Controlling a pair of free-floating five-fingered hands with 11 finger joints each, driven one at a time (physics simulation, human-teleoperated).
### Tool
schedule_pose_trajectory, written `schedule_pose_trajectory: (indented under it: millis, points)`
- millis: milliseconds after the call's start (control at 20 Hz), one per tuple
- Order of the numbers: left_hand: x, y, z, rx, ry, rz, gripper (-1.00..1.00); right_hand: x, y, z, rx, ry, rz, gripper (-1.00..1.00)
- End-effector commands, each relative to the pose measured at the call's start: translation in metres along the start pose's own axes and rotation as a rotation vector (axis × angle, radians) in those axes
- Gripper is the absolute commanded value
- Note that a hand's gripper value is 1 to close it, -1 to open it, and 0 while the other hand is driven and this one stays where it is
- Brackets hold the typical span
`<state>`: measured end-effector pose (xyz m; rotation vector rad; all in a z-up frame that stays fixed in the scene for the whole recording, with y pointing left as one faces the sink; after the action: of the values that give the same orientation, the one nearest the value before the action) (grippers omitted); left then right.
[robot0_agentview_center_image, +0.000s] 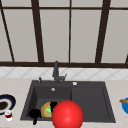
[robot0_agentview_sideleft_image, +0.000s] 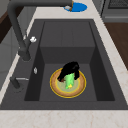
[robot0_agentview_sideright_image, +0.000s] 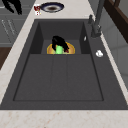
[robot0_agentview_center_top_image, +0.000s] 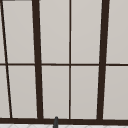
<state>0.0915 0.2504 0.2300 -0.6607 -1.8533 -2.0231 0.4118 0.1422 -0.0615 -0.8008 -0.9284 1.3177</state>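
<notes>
Low and left of centre in the front view, my right hand (robot0_agentview_center_image: 53, 105) sat down inside the deep basin of the dark sink (robot0_agentview_center_image: 90, 100), its fingers curled round a small green object (robot0_agentview_sideleft_image: 69, 80) that stood on a yellow plate (robot0_agentview_sideleft_image: 81, 86) on the basin floor. In the left side view the hand draped over the top of the object, and I could not tell whether its foot was touching the plate or just clear of it. I judged the main risk to be a slip: the hold covered only the upper part, so a tilt could drop the object onto the plate or drag the plate against the basin wall. A red ball (robot0_agentview_center_image: 67, 115) at the lower centre of the front view hid the right half of the plate from me, which made judging clearance there a guess. The basin walls stood near the plate on every side, so sideways room was tight, and straight up looked like the free direction. The faucet (robot0_agentview_center_image: 56, 71) rose at the back rim, to the upper left in the left side view, with its spout crossing the top of that frame. The shallow drainer half to the right lay bare. My left hand (robot0_agentview_center_image: 35, 114) hung at the sink's front left corner. On the tabletop (robot0_agentview_center_image: 117, 87) a dark plate (robot0_agentview_center_image: 6, 102) and a small cup (robot0_agentview_center_image: 8, 115) sat at the far left, and a blue bowl (robot0_agentview_center_image: 125, 106) at the far right, all well apart from the basin.
</notes>
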Motion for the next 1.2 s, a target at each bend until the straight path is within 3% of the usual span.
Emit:
schedule_pose_trajectory:
  millis: [0, 150, 550, 750, 1150]
  points:
    - [0.0, 0.0, 0.0, 0.0, 0.0, 0.0, 0.0, 0.007, 0.001, -0.021, 0.043, 0.043, -0.02, 1.0]
    - [0.0, 0.0, 0.0, 0.0, 0.0, 0.0, 0.0, 0.006, -0.009, -0.01, -0.02, -0.001, 0.005, 1.0]
    - [0.0, 0.0, 0.0, 0.0, 0.0, 0.0, 0.0, 0.005, -0.021, -0.01, -0.074, -0.001, -0.022, 1.0]
    - [0.0, 0.0, 0.0, 0.0, 0.0, 0.0, 0.0, 0.005, -0.044, -0.004, -0.05, -0.012, -0.057, 1.0]
    - [0.0, 0.0, 0.0, 0.0, 0.0, 0.0, 0.0, -0.007, -0.08, 0.011, -0.03, -0.033, -0.074, 1.0]
